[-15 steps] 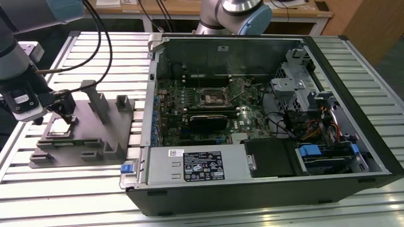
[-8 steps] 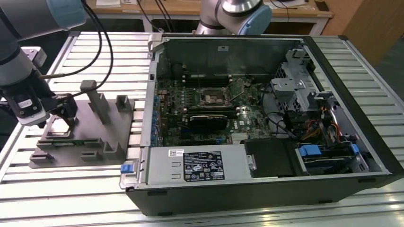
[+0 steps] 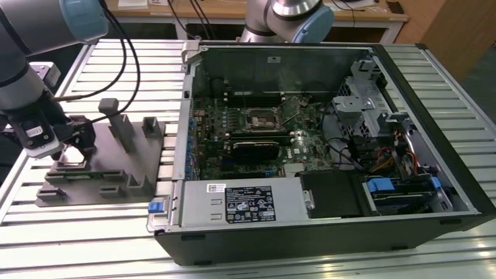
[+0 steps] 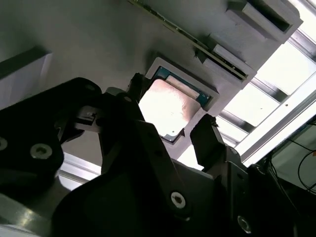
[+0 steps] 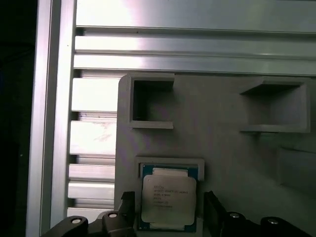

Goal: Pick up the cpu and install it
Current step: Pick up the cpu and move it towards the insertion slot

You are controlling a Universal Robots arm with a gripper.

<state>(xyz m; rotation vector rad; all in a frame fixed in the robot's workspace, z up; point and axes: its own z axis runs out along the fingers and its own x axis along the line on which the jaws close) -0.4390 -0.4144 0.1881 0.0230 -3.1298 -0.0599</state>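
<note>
The open claw (image 4: 170, 114) straddles the cpu (image 5: 169, 198). The chip lies flat in the grey fixture's (image 5: 222, 148) square recess.

Exterior view high over computer case (image 3: 310, 241) and fixture (image 3: 107, 161), both wrist views close on the cpu (image 5: 168, 200) (image 4: 165, 106)

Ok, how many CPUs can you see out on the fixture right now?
1. The cpu lies in its recessed pocket on the grey fixture, in the first wrist view, between the gripper's open fingers. Others may be hidden inside the computer case.
</note>
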